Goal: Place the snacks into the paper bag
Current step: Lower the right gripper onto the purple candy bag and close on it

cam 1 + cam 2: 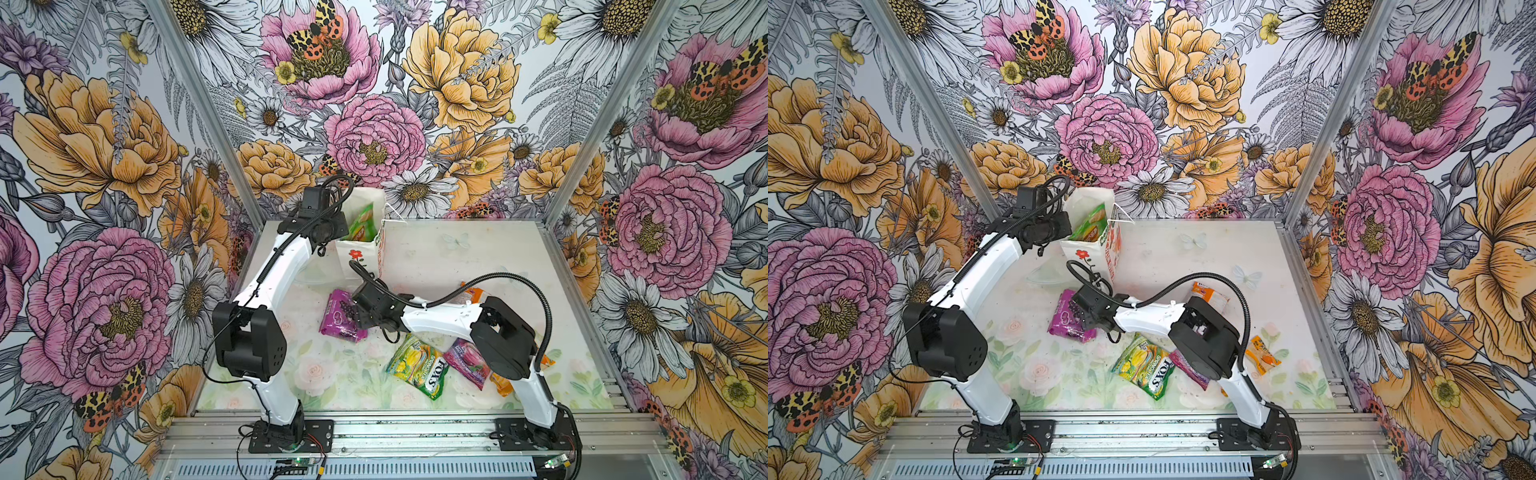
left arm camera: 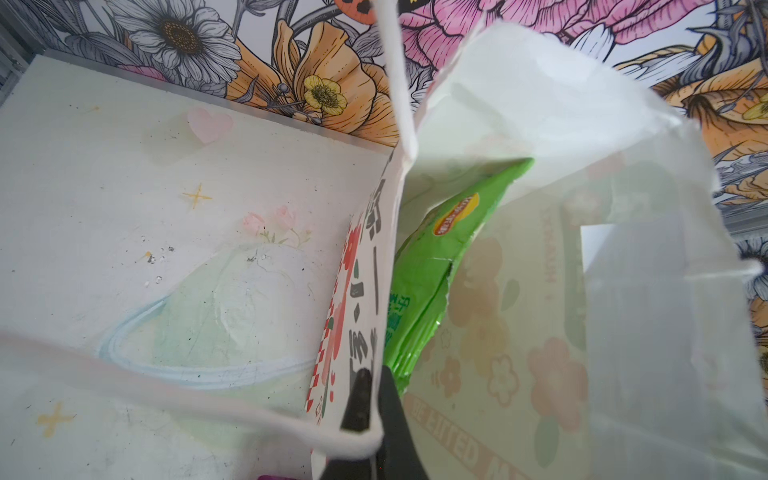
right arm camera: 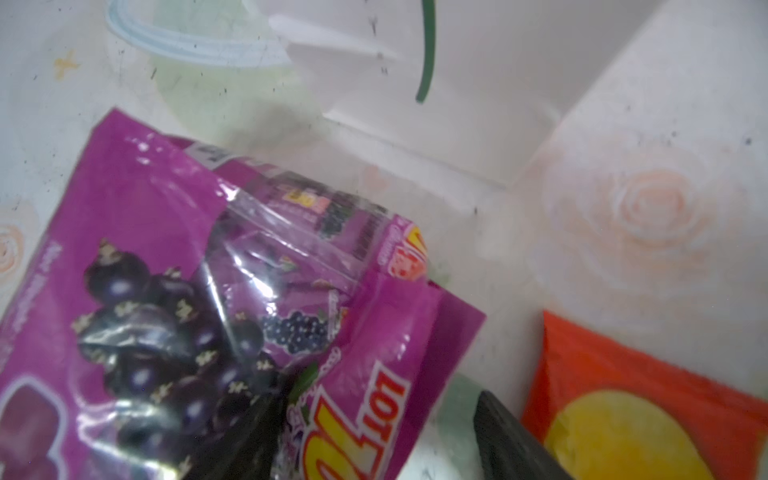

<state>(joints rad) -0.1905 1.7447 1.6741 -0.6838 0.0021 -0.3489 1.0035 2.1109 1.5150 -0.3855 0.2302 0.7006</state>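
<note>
1. Left arm [image 1: 249, 336]: looms nearest the top camera, bulkiest thing in view; reaches up to the left rim of the paper bag [image 1: 347, 266].
2. Right arm [image 1: 505, 338]: stretches low over the table [image 1: 457, 249], ending just in front of the bag.
3. Paper bag: stands upright toward the table's far edge, mouth open.
4. Big green packet [image 1: 363, 222]: sits inside the bag on end, top showing at the mouth.
5. Purple grape packet [image 1: 337, 320]: lies flat just in front of the bag.
6. Green-yellow FOX'S packet [image 1: 417, 365] and purple FOX'S packet [image 1: 465, 359]: lie side by side farther in front of the bag, toward its right; the purple one partly under the right arm.
7. Orange packet [image 1: 1210, 297]: lies right of the bag, partly behind the right arm.
8. Small orange wrapper [image 1: 1262, 355]: well apart from the bag, off to its right front.
9. Left gripper [image 2: 374, 386]: clenched on the bag's side wall, one finger outside, one inside.
10. Right gripper [image 1: 349, 311]: fingers spread wide over the grape packet's edge, grasping nothing; contact unclear.
</note>
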